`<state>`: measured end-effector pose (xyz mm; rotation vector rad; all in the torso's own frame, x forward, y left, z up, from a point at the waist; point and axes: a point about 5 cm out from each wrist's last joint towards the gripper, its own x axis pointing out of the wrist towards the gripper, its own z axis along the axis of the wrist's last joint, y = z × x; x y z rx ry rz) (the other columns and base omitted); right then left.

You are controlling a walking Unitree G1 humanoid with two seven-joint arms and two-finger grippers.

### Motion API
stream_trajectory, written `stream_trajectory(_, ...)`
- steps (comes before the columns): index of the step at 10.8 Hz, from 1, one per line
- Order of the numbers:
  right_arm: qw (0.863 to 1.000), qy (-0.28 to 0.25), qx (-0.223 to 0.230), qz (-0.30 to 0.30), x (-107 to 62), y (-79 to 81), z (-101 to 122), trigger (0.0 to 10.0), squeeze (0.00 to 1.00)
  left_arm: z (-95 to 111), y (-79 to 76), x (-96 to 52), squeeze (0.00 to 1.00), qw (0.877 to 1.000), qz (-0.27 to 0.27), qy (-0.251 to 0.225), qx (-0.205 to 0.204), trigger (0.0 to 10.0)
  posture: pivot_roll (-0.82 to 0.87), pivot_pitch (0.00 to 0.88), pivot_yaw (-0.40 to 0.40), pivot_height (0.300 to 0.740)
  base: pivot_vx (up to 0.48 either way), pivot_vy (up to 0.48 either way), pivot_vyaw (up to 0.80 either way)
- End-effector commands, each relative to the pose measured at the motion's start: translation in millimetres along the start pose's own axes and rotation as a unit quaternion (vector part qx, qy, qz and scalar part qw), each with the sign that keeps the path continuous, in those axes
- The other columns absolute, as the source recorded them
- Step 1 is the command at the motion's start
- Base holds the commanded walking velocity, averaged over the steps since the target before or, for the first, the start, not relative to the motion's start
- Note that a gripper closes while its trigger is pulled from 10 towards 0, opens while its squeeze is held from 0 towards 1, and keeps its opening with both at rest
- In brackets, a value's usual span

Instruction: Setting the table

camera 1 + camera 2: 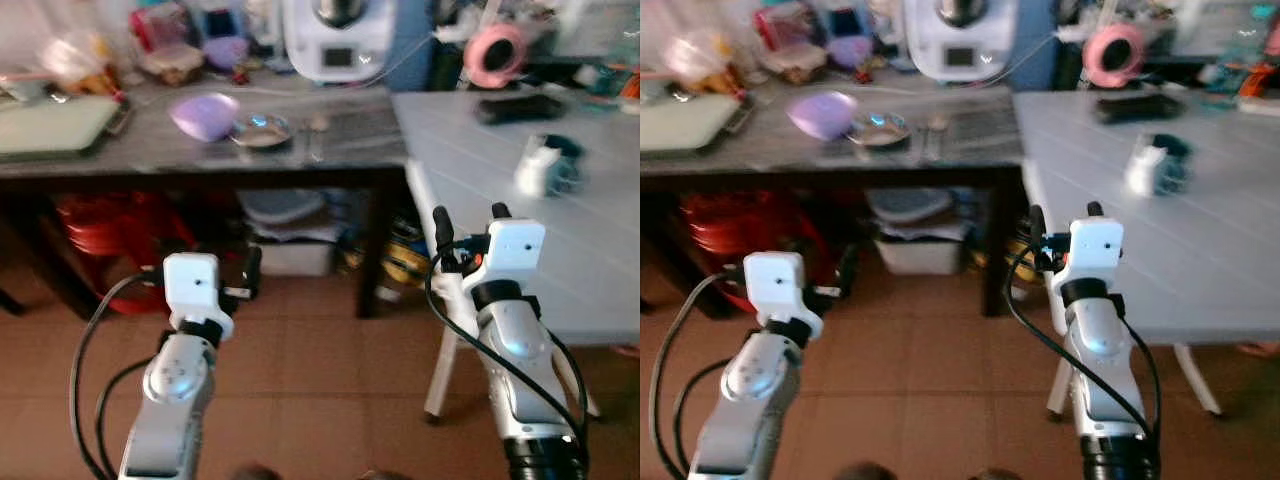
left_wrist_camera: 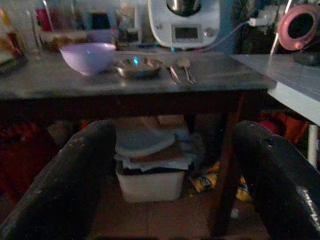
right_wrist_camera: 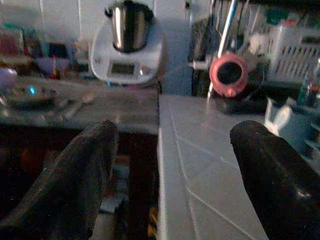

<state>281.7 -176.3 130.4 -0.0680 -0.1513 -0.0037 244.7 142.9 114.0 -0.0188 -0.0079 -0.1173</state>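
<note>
Left claw, right claw seemingly agape, empty.

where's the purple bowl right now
The purple bowl sits on the dark table, ahead and to the robot's left, right beside the metal dish and in front of the white kitchen machine.

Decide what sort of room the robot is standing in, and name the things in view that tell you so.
Most likely a home kitchen or dining corner. A white kitchen machine stands at the back of a dark table, which also holds a purple bowl, a metal dish and cutlery. A white table adjoins it.
</note>
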Motion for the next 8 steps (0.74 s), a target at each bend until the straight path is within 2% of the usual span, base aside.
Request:
stream_trajectory(1, 1.0, 0.003, 0.008, 0.0, 4.1, 3.0, 0.7, 10.0, 0.0, 1.9, 3.2, -0.5, 0.0, 1.0, 0.0, -0.001, 0.004, 10.0, -0.02, 0.024, 0.041, 0.74, 0.0, -0.48, 0.0)
stream_trajectory(3, 0.998, 0.055, 0.037, -0.019, 1.7, 2.0, -11.9, 10.0, 0.0, 0.1, -3.9, -0.7, 0.0, 0.999, -0.031, 0.012, 0.021, 10.0, -0.01, 0.052, 0.044, 0.74, 0.0, -0.452, 0.0)
stream_trajectory(4, 0.997, 0.064, 0.04, -0.027, -1.3, -0.4, -15.6, 10.0, 0.0, 0.3, -5.4, -1.4, 0.0, 0.999, -0.036, 0.014, 0.023, 10.0, -0.01, 0.062, 0.046, 0.74, 0.0, -0.439, 0.0)
stream_trajectory(6, 0.996, 0.072, 0.047, -0.032, -5.3, -0.4, -17.8, 10.0, 0.0, 0.3, -3.9, -2.9, 0.0, 0.999, -0.036, 0.018, 0.027, 10.0, -0.01, 0.082, 0.053, 0.74, 0.0, -0.431, 0.0)
stream_trajectory(8, 0.998, 0.057, 0.025, -0.011, 1.7, 5.1, -8.9, 10.0, 0.0, 2.4, -4.9, -0.2, 0.0, 0.999, -0.034, 0.018, 0.03, 10.0, -0.01, 0.087, 0.054, 0.74, 0.36, -0.313, 0.0)
